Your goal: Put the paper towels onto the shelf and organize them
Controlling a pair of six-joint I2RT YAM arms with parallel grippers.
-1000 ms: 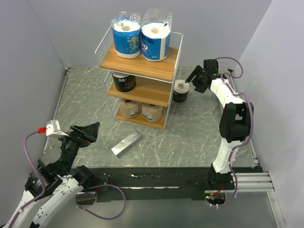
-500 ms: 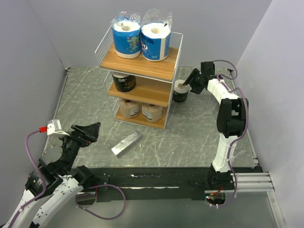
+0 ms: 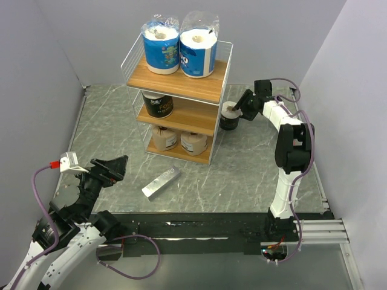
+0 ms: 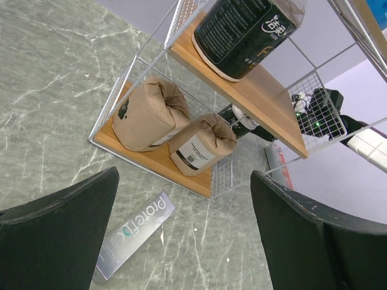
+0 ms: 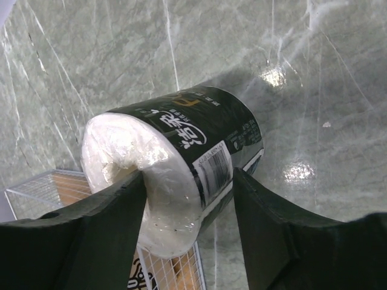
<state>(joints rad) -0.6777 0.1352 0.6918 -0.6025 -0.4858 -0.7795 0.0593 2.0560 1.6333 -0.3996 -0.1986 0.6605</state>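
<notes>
1. Where your right claw (image 3: 242, 107) reaches in near the far right corner of the table (image 3: 254, 175), the loose roll (image 3: 229, 115) sits between its fingers. In the wrist view one finger (image 5: 109, 223) lies across the roll's white top and the other lies against the black wrap.
2. The jaws stand part open around that roll. You cannot tell from these views whether they are pressing on it.
3. The loose roll stands upright on the table, just beside the right side of the shelf (image 3: 196, 86).
4. Your left claw (image 3: 112, 166) hangs over the near left corner with its jaws spread wide and nothing in them. Its camera looks toward the shelf.
5. The table has a grey-green marbled top, and plain grey walls close it in on the left, far and right sides.
6. A silver bar (image 3: 161, 182) lies flat toward the near edge, left of centre, between your left claw and the shelf.
7. The shelf stands near the middle of the table.
8. On its top board the two blue rolls (image 3: 161, 45) stand upright side by side inside the wire rim.
9. On the middle board a black roll (image 3: 158, 104) stands at the left end.
10. On the bottom board the two brown rolls (image 3: 164, 138) sit side by side.
</notes>
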